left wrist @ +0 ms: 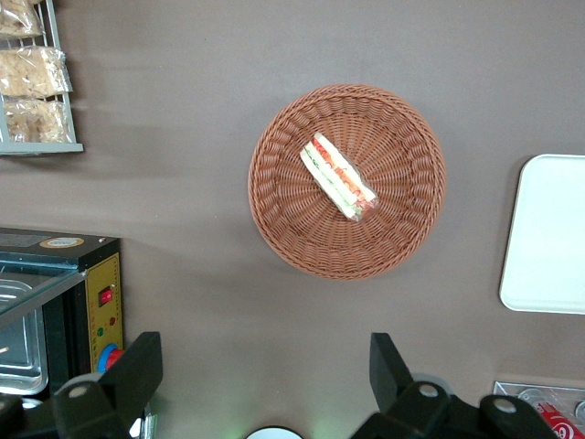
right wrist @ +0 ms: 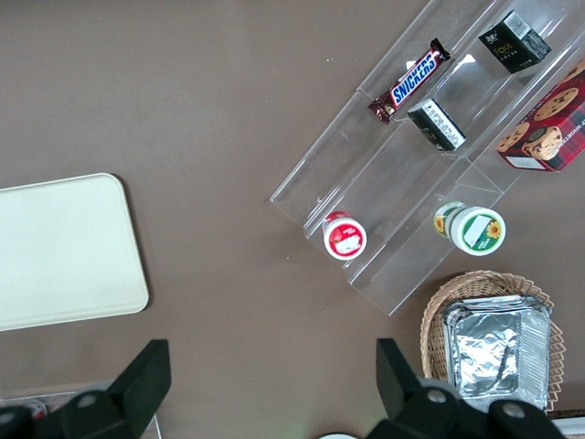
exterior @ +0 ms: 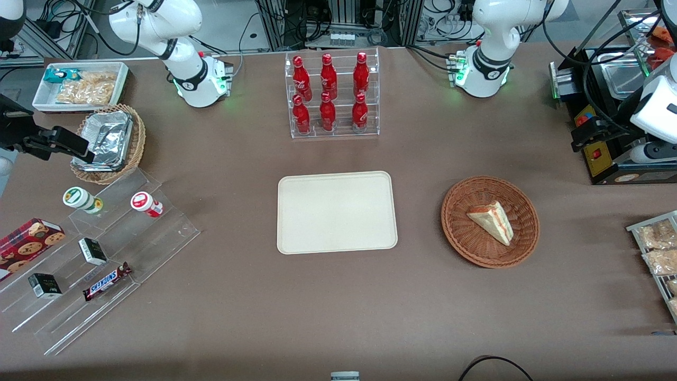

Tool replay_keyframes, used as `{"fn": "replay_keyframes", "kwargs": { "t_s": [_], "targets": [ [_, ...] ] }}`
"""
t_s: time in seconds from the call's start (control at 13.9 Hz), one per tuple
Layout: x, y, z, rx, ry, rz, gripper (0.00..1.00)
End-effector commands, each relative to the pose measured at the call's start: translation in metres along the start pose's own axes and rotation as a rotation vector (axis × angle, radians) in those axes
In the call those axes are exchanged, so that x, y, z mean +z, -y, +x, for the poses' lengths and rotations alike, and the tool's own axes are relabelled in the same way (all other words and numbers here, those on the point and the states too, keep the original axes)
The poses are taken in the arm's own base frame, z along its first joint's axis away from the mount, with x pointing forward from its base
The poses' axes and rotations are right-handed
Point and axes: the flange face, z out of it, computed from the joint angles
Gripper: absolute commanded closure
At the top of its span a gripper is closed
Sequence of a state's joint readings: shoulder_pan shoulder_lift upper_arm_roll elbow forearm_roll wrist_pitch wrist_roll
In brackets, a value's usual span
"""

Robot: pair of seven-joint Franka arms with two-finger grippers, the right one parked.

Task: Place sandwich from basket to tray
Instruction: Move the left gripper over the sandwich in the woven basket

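Gripper (left wrist: 265, 384) mine, fingers spread wide, hovers high off to the side of the round reddish-brown wicker basket (left wrist: 402, 137), where the triangular white-bread sandwich (left wrist: 337, 176) lies. It looks soft and light; I would pinch its flat bread faces gently.

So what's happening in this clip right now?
Nothing is being held at this moment. The sandwich lies in the basket, and the tray beside it has nothing on it. The left arm's gripper hangs open above the table, off to the side of the basket and touching nothing. The move to the tray has not begun.
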State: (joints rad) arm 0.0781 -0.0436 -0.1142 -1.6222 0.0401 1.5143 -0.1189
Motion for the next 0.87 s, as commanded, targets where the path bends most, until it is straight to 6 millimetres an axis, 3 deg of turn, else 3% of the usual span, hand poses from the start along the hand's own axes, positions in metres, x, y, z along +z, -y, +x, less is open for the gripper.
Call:
{"fn": "replay_keyframes", "kwargs": {
  "t_s": [0.0, 0.07, 0.22, 0.51, 0.65, 0.79],
  "targets": [
    [-0.007, -0.001, 0.001, 0.017, 0.013, -0.017, 0.0],
    [-0.003, -0.001, 0.003, 0.016, 0.019, -0.017, 0.0],
    [0.028, -0.005, 0.019, 0.02, 0.069, -0.021, 0.0],
    [0.12, -0.023, 0.052, -0.04, 0.118, -0.032, 0.0],
    [0.173, -0.041, 0.049, -0.103, 0.073, -0.029, 0.0],
    [0.201, -0.056, 0.045, -0.259, 0.013, -0.041, 0.0]
  ]
}}
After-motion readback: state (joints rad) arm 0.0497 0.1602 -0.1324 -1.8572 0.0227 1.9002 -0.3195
